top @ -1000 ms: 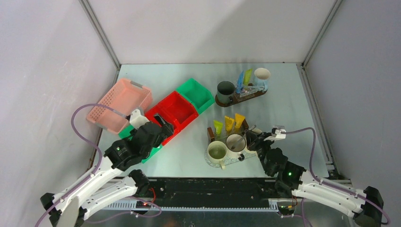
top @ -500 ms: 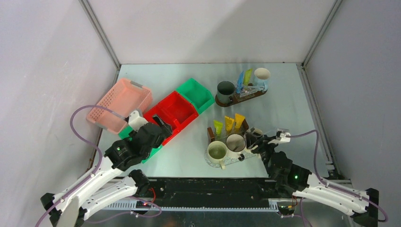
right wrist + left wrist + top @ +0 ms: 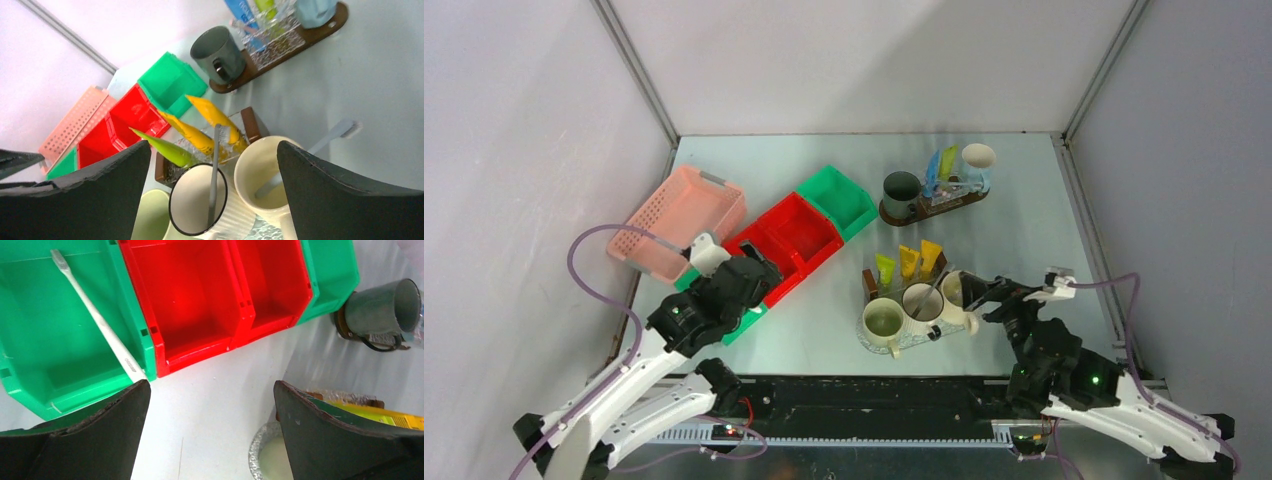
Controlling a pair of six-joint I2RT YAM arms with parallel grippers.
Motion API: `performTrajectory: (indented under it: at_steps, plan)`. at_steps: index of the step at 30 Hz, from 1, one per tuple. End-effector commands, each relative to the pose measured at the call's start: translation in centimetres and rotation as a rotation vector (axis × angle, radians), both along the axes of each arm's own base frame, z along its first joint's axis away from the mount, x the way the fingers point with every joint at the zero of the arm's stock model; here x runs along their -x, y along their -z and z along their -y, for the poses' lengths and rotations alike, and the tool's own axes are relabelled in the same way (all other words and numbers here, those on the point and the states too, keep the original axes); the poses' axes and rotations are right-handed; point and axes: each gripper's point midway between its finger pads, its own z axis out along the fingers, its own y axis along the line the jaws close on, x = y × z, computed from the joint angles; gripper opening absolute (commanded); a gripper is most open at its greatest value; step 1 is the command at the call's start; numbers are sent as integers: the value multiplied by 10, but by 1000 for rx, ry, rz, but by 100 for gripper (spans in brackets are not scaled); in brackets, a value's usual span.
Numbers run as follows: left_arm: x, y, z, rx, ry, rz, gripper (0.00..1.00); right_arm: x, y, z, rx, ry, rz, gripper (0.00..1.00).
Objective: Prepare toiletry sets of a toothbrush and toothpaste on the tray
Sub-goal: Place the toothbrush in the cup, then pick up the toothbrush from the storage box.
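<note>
A pink basket (image 3: 679, 220) sits at the far left. Just beside it is a row of bins: a near green bin (image 3: 50, 365), two red bins (image 3: 799, 232) and a far green bin (image 3: 839, 200). One slim white toothbrush (image 3: 95, 320) lies slanted in the near green bin, bristles toward its back wall. The left gripper (image 3: 207, 400) hangs over this bin's front edge with its jaws spread wide and nothing between them.

Toward the right, the near tray (image 3: 869, 283) carries three mugs in a row. The pale cream-green mug (image 3: 883, 322) looks empty. The white dark-rimmed mug (image 3: 197, 200) holds a grey-handled toothbrush (image 3: 214, 170) standing nearly upright. The cream mug (image 3: 262, 175) holds a pale toothbrush (image 3: 320, 142) that leans out to the right. Behind the mugs, in a clear rack, stand three flat tubes: a green tube (image 3: 167, 148), a yellow tube (image 3: 192, 132) and an orange-yellow tube (image 3: 215, 115).

The right gripper (image 3: 214, 150) hovers just beside the cream mug, fingers released and gripping nothing.

Farther back, a dark wooden tray (image 3: 924, 212) bears a dark mug (image 3: 902, 188), a blue tube (image 3: 933, 168), a second green tube (image 3: 948, 160) and a pale blue mug (image 3: 977, 160).
</note>
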Motion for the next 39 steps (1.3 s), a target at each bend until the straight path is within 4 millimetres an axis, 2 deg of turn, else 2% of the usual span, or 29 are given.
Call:
performTrajectory:
  at_steps: [1,5,10,18,22,29,31,35,39]
  plan:
    - [0,7,-15,-24,-64,-31,99,2,-18,32,33,92,2,99]
    - [1,21,-33,-34,-162,-92,97,4,-35,49,71,131,15,100]
    - [3,38,-51,-45,-272,-152,85,5,-53,66,107,178,31,99]
    - [-8,75,-73,-42,-392,-218,69,8,-62,79,132,208,41,99]
    - [-14,93,-81,-51,-417,-253,65,8,-63,81,140,207,45,99]
    - [-25,122,-81,-39,-423,-307,59,10,-63,86,139,213,46,99]
    - [-25,129,-81,-43,-426,-329,55,10,-63,87,138,214,48,99]
    - [-23,139,-78,-20,-430,-364,38,10,-64,88,144,214,50,99]
    - [-23,133,-78,2,-440,-335,12,11,-66,90,145,222,51,99]
